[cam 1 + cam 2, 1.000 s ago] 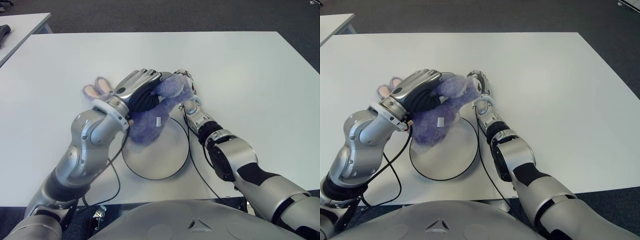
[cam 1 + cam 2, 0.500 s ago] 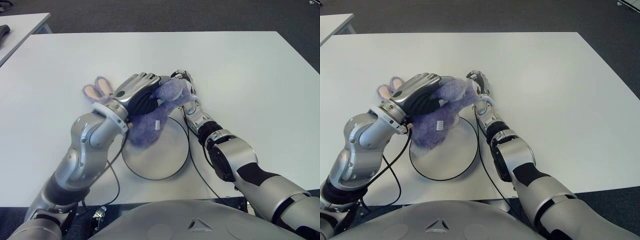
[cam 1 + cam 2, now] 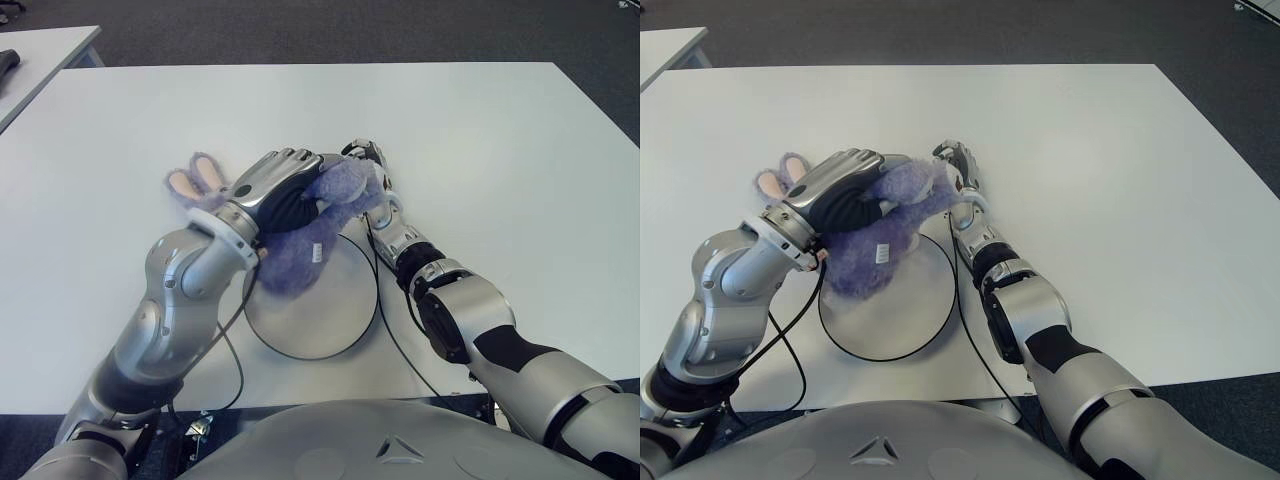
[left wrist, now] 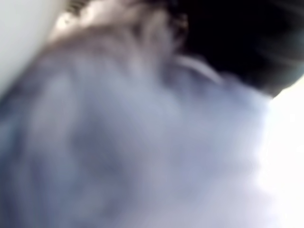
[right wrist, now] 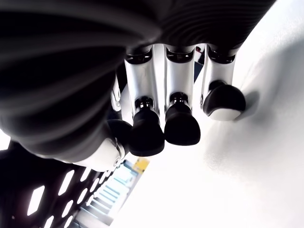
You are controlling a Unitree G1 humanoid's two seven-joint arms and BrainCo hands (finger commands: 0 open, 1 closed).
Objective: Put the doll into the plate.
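While the left robot hand (image 3: pixel 275 185) clasps the purple doll (image 3: pixel 318 225) left of centre, over the plate (image 3: pixel 312 300) rim on the white counter (image 3: pixel 500 150), an early release could tip it off, since the empty, loosely curled right robot hand (image 3: pixel 372 170) crowds its right.

No legible text; small white tag (image 3: pixel 316 253) on doll (image 3: pixel 300 262) unreadable.
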